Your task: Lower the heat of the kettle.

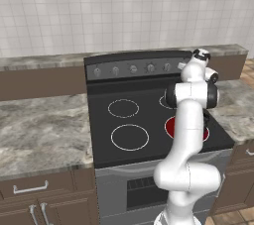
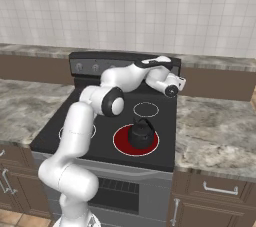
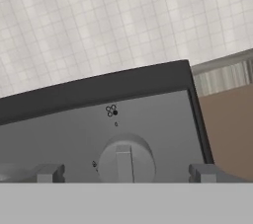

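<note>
Ahead, spread fingers (image 3: pixel 126 172) flanking a round grey knob (image 3: pixel 126 160) — squat dark kettle (image 2: pixel 140 134) on glowing red disc (image 2: pixel 122 141).

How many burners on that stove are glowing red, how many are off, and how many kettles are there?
Glowing red burner: 1
Unlit burners: 3
Kettle: 1
Total: 5
</note>
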Controlling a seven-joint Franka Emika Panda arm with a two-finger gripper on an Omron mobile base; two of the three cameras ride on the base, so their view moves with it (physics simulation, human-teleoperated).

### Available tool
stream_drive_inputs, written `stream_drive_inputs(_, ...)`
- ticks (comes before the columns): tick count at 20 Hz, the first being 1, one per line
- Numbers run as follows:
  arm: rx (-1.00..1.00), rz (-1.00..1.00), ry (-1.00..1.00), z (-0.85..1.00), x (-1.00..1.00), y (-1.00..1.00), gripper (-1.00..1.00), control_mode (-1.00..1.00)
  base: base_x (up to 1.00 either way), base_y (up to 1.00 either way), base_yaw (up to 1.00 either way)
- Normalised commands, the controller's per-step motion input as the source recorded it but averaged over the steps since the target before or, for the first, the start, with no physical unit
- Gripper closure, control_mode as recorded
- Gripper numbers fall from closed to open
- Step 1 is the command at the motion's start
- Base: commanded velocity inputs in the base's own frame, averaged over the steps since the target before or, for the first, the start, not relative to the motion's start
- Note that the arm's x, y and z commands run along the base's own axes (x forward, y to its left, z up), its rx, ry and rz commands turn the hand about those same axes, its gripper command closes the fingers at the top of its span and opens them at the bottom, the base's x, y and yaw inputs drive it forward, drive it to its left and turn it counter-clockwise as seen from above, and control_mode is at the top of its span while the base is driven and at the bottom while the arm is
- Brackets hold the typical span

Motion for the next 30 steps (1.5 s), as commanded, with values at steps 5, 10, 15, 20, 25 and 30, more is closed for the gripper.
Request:
stream_drive_inputs(5, 0.00, 0.00, 0.00, -0.10, 0.13, 0.00, -1.00, -1.00, 0.00, 0.00, 0.00)
stream_drive_inputs(10, 0.00, 0.00, 0.00, -0.12, 0.09, 0.00, -1.00, -1.00, 0.00, 0.00, 0.00)
stream_drive_inputs(15, 0.00, 0.00, 0.03, -0.03, 0.11, 0.13, -1.00, -1.00, 0.00, 0.00, 0.00)
stream_drive_inputs(20, 0.00, 0.00, 0.09, 0.00, 0.16, 0.21, -1.00, -1.00, 0.00, 0.00, 0.00)
stream_drive_inputs(25, 0.00, 0.00, 0.06, 0.01, 0.20, -0.01, -1.00, -1.00, 0.00, 0.00, 0.00)
stream_drive_inputs(30, 0.00, 0.01, 0.00, 0.15, 0.08, -0.18, -1.00, -1.00, 0.00, 0.00, 0.00)
